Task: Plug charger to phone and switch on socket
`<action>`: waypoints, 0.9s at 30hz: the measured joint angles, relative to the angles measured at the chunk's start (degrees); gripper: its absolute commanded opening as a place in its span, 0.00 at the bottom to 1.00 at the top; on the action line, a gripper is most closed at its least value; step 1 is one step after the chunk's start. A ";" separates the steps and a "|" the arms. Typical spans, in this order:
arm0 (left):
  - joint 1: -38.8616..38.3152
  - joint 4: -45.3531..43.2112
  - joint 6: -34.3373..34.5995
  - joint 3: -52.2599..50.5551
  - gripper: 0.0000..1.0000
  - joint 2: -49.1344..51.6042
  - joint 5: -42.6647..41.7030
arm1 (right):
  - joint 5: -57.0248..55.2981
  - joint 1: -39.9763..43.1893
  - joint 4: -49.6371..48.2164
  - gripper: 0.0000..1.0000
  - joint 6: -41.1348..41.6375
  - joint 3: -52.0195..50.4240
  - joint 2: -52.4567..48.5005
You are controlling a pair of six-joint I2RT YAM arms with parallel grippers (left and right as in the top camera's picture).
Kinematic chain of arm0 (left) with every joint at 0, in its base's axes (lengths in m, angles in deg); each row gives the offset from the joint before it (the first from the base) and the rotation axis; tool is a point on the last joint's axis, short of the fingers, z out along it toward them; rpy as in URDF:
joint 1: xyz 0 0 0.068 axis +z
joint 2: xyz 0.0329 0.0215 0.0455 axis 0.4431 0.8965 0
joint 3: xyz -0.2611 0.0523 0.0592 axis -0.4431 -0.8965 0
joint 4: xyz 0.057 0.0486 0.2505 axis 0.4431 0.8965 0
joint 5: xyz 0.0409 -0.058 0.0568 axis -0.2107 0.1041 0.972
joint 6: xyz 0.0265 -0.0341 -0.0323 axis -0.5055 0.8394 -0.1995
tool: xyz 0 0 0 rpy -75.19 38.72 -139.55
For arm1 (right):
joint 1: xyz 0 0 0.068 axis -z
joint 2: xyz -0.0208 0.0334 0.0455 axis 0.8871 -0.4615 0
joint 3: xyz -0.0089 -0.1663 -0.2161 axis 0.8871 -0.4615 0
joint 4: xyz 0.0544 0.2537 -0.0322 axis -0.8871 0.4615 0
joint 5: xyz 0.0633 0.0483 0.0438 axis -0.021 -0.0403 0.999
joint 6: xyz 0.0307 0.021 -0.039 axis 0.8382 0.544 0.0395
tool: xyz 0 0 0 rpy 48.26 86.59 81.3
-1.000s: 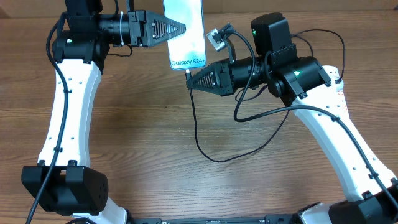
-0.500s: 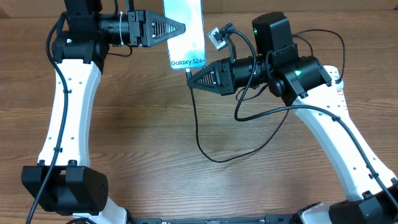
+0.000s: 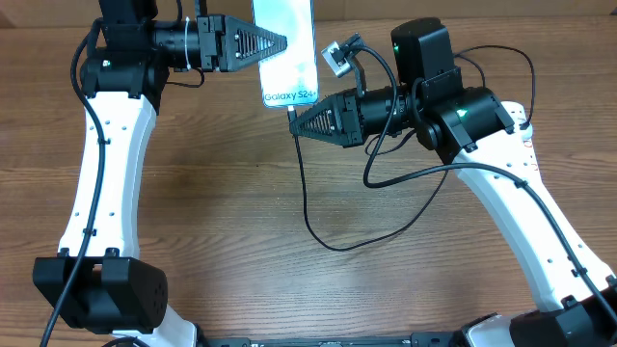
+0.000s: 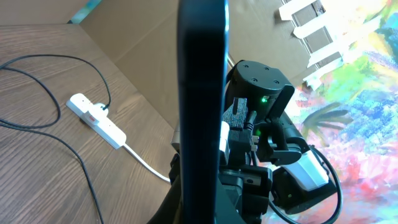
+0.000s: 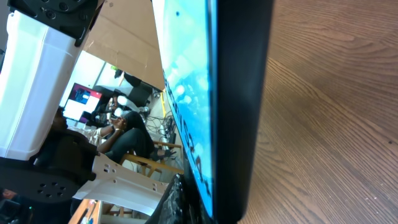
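Teal phone point(image 3: 292, 58) held by left jaws; right jaws pinch the charger point(image 3: 307, 207) tip at its bottom edge.

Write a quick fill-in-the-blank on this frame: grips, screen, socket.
1. The left gripper is shut on the ___.
2. The right gripper pinches the ___ at the screen's lower edge.
3. The screen reads "Galaxy ___".
4. The socket has a ___ body.
Missing: phone; charger; S24+; white.
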 measured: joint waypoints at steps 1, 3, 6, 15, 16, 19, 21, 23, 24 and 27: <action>0.00 -0.02 0.04 0.00 0.04 0.00 0.00 | 0.02 -0.02 0.02 0.04 -0.02 0.00 0.00; 0.00 -0.02 0.04 0.00 0.04 0.00 0.00 | 0.02 -0.02 -0.02 0.04 0.00 0.00 0.00; 0.00 -0.04 0.20 0.00 0.04 0.00 0.02 | 0.02 -0.02 -0.02 0.04 0.00 0.00 0.00; 0.11 -0.15 1.11 0.00 0.04 0.00 0.46 | 0.00 -0.02 -1.38 0.04 0.00 0.00 0.00; 0.13 -0.15 1.36 0.00 0.04 0.00 0.48 | 0.02 0.00 -1.44 0.04 0.04 0.00 0.00; 0.35 -0.13 1.60 0.00 0.04 0.00 0.52 | 0.00 -0.02 -1.97 0.04 0.68 0.00 0.00; 0.39 -0.13 1.64 0.00 0.04 0.00 0.50 | 0.00 -0.02 -2.01 0.04 0.83 0.00 0.00; 0.39 -0.13 1.75 0.00 0.04 0.00 0.50 | -0.02 -0.02 -2.05 0.04 0.92 0.00 0.00; 0.39 -0.13 1.75 0.00 0.04 0.00 0.50 | 0.00 -0.02 -2.03 0.04 0.94 0.00 0.00; 0.39 -0.13 2.54 0.00 0.04 0.00 1.01 | -0.04 -0.02 -2.10 0.04 1.07 0.00 0.00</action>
